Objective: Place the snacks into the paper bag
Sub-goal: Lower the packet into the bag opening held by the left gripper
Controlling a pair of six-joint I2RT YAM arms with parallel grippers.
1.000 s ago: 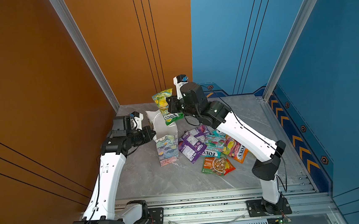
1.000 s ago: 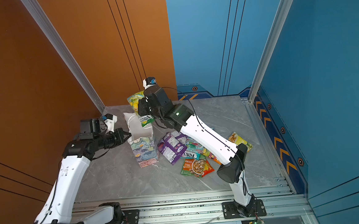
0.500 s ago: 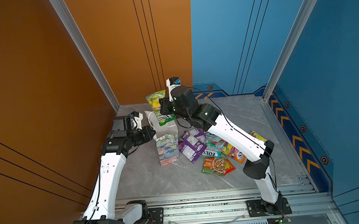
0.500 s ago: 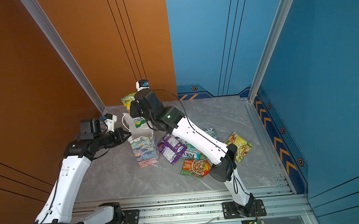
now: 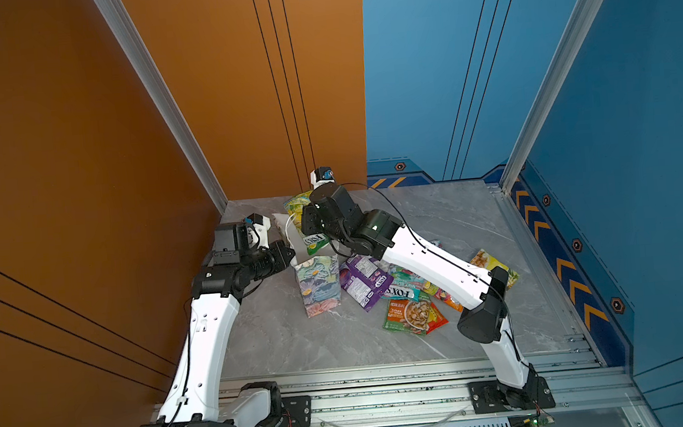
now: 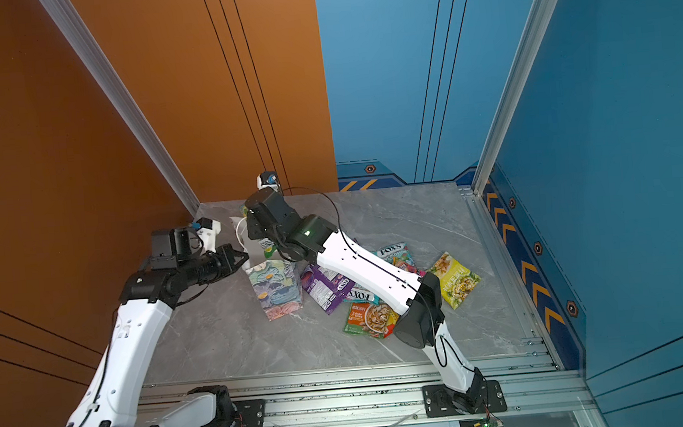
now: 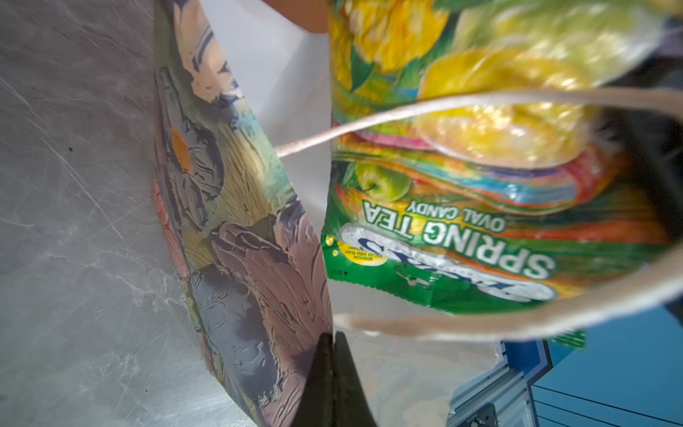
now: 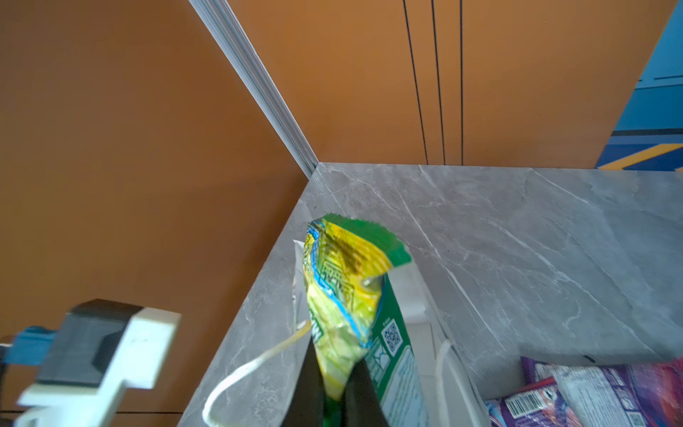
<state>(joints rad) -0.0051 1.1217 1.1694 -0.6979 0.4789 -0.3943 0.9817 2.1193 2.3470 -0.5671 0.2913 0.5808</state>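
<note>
One snack is going in right now: your right end effector [image 8: 334,386] is clamping the green FOX'S Spring Tea packet [image 7: 462,222] by its side edge. It's hanging the packet at the mouth of the paper bag [image 5: 320,285], between the white cord handles [image 7: 369,125]. The packet's lower edge is sitting about at the rim; can't tell how deep it's reaching. Your left end effector [image 7: 330,338] is closed, pinching the bag's rim and holding the mouth open. The bag is standing on the table [image 5: 436,215] left of the centre. The others are lying just right of it, partly under your right arm: purple packet [image 5: 364,281], teal FOX'S packet [image 5: 404,291], green-orange sachet [image 5: 412,315], yellow-green sachet [image 6: 455,278].

Step, as I'm judging it: insertion. Next you're probably needing to lower the packet past rim and handles, then let go, while keeping the left pinch so the bag isn't tipping.

Versus a second ago: your right arm is sitting further left and lower, elbow dropped, packet closer over the mouth. Left grip, bag and pile are staying put.
</note>
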